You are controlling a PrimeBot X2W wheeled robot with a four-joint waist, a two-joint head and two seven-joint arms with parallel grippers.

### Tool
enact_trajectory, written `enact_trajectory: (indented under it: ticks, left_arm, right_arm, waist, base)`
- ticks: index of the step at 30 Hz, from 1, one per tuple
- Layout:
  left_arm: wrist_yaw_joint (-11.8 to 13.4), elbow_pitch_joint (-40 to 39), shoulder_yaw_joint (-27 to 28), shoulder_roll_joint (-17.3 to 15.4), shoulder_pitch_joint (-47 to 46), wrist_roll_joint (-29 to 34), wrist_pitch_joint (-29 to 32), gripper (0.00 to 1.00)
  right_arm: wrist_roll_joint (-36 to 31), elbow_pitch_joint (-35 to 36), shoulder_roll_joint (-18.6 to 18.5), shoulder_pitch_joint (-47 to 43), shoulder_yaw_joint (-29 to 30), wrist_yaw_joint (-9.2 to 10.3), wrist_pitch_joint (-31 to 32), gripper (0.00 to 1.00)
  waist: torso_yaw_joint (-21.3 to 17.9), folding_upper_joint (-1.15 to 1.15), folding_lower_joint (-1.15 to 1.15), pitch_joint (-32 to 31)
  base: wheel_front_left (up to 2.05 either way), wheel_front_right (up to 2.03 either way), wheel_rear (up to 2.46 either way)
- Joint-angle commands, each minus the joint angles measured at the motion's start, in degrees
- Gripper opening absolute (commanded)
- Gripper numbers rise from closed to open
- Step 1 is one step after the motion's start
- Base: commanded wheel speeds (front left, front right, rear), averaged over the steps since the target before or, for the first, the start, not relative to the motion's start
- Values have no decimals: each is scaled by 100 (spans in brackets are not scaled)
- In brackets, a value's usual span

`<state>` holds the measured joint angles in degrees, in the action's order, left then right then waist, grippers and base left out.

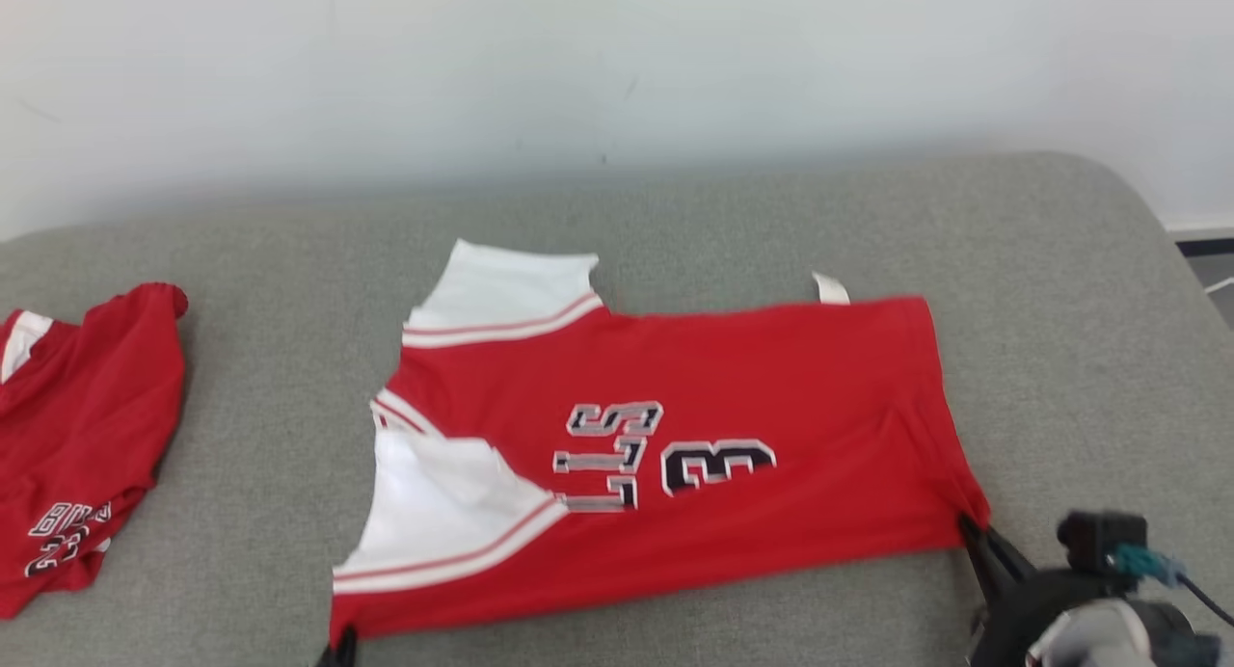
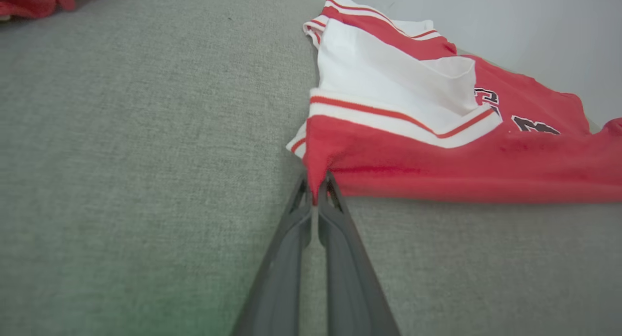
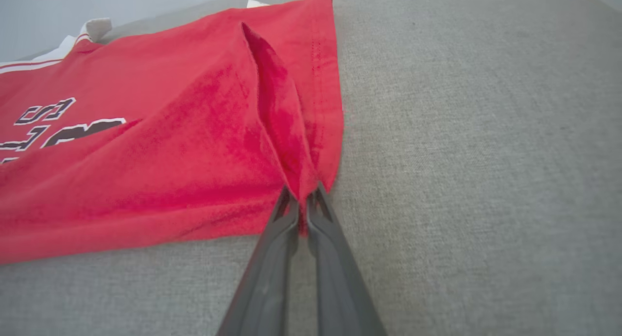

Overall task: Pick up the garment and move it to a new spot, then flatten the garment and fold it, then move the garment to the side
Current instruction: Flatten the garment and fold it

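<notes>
The red jersey (image 1: 771, 378) lies spread in the middle of the grey surface (image 1: 289, 262). The left gripper (image 2: 317, 193) and right gripper (image 3: 303, 202) have their jaws closed on its near corners. Folding seems to begin: next, let go of both corners.

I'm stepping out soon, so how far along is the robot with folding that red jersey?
Only just begun: the red jersey lies spread fairly flat on the grey cushion. In hand: left claw and right claw each pinch a near corner. To do: finishing the fold, then moving it aside.
</notes>
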<state>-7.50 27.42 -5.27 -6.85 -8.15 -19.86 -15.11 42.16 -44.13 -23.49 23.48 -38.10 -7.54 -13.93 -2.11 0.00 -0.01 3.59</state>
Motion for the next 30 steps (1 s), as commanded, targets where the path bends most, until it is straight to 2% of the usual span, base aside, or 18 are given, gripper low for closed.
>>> enact_trajectory:
  ticks: [1,6,11,12,13,14,15,22,30]
  left_arm:
    - [13,-21,65,-32,142,-61,-7,0]
    - [85,-325,213,103,744,-2,-8,0]
    - [96,-439,316,187,982,-13,-8,0]
    - [98,-437,315,206,1002,-1,-8,0]
    - [97,-432,310,222,1010,20,-8,0]
    - [95,-448,309,233,1009,50,-8,40]
    - [94,-463,309,243,1010,76,-8,100]
    - [94,-606,372,329,1051,188,-8,100]
    - [208,-1220,587,374,1167,421,-8,100]
  right_arm:
    - [64,37,-126,-117,8,9,12,0]
    - [451,817,-622,-877,12,10,287,0]
    - [521,1312,-776,-1321,231,12,502,0]
    - [491,1389,-776,-1385,285,12,538,19]
    - [418,1459,-773,-1430,318,12,569,85]
    - [385,1520,-745,-1479,382,12,604,100]
    - [345,1581,-704,-1530,444,9,628,100]
    - [-26,1946,-555,-1826,926,8,675,100]
    - [-574,2364,-292,-2039,1530,8,614,100]
  waist:
    - [-14,0,1,-110]
    - [17,0,1,-205]
    - [35,0,1,-251]
    - [35,0,1,-260]
    - [38,0,1,-270]
    - [42,0,1,-280]
    - [47,0,1,-290]
    - [75,0,1,-354]
    - [153,0,1,-396]
  base:
    - [0,0,0]
    - [0,0,0]
    - [0,0,0]
    - [0,0,0]
    - [0,0,0]
    - [0,0,0]
    - [0,0,0]
    - [0,0,0]
    - [0,0,0]
